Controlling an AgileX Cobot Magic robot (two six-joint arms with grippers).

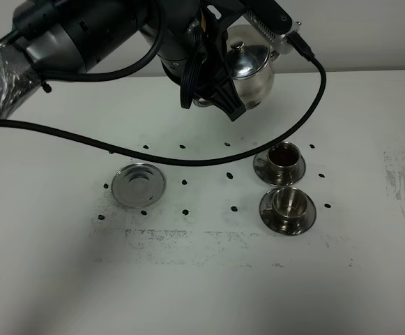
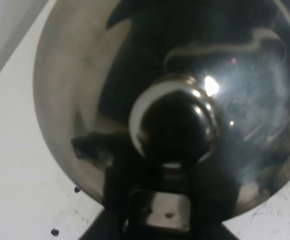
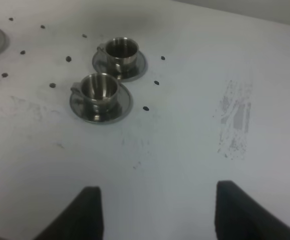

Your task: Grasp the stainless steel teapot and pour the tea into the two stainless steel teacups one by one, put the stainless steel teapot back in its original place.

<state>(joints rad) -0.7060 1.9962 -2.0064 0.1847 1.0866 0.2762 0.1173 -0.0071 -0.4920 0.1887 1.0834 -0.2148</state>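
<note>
The stainless steel teapot [image 1: 252,73] hangs in the air above the far middle of the table, roughly upright. My left gripper [image 1: 219,87] is shut on its handle. In the left wrist view the teapot's [image 2: 85,90] shiny body and lid knob [image 2: 174,120] fill the frame. Two stainless steel teacups stand on saucers at the right. The farther teacup [image 1: 284,156] [image 3: 121,50] holds dark tea [image 1: 284,153]. The nearer teacup [image 1: 287,202] [image 3: 99,89] looks empty. The flat steel disc [image 1: 138,184] lies bare at centre left. My right gripper [image 3: 162,212] is open and empty, well short of the cups.
A black cable [image 1: 188,159] loops from the left arm across the table, ending up at the left gripper's wrist. Small black dots [image 1: 186,209] mark the white tabletop around the disc and cups. A scuffed grey patch [image 3: 234,117] lies to the right of the cups.
</note>
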